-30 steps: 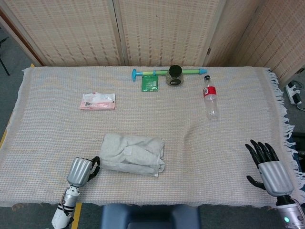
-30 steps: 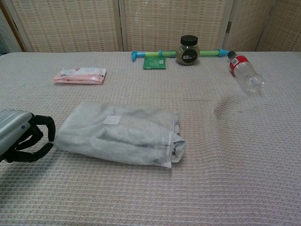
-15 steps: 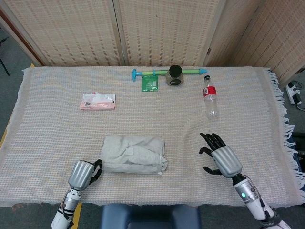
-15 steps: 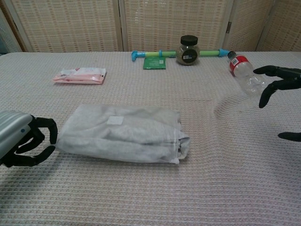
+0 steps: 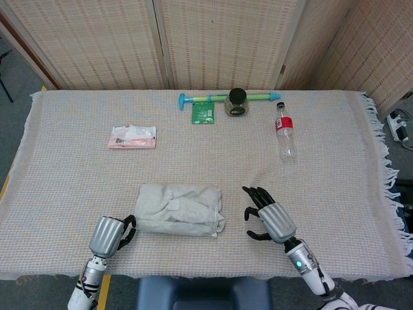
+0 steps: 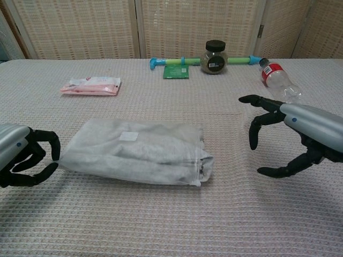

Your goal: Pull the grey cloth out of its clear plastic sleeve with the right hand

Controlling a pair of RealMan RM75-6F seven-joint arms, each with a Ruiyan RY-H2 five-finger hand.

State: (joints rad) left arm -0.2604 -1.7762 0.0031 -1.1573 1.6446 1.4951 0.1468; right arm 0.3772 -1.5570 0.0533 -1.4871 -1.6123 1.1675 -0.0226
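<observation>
The grey cloth (image 5: 181, 208) lies folded inside its clear plastic sleeve (image 6: 136, 151) on the near left-middle of the table. The sleeve's mouth faces right, and cloth shows there. My left hand (image 5: 111, 234) (image 6: 21, 160) sits at the sleeve's left end, its curled fingertips (image 6: 53, 155) pinching the plastic corner. Hovering to the right of the mouth, a short gap away and touching nothing, is my right hand (image 5: 270, 216) (image 6: 295, 128), with fingers spread and bent downward.
At the back stand a dark-lidded jar (image 5: 237, 102), a green and blue tube (image 5: 213, 98) and a green packet (image 5: 203, 112). A plastic bottle (image 5: 284, 132) lies at the right rear. A pink packet (image 5: 132, 137) lies at the left.
My right hand has swept in from the table's right edge to just right of the sleeve's mouth. The sleeve has shifted and straightened slightly under the left hand's hold.
</observation>
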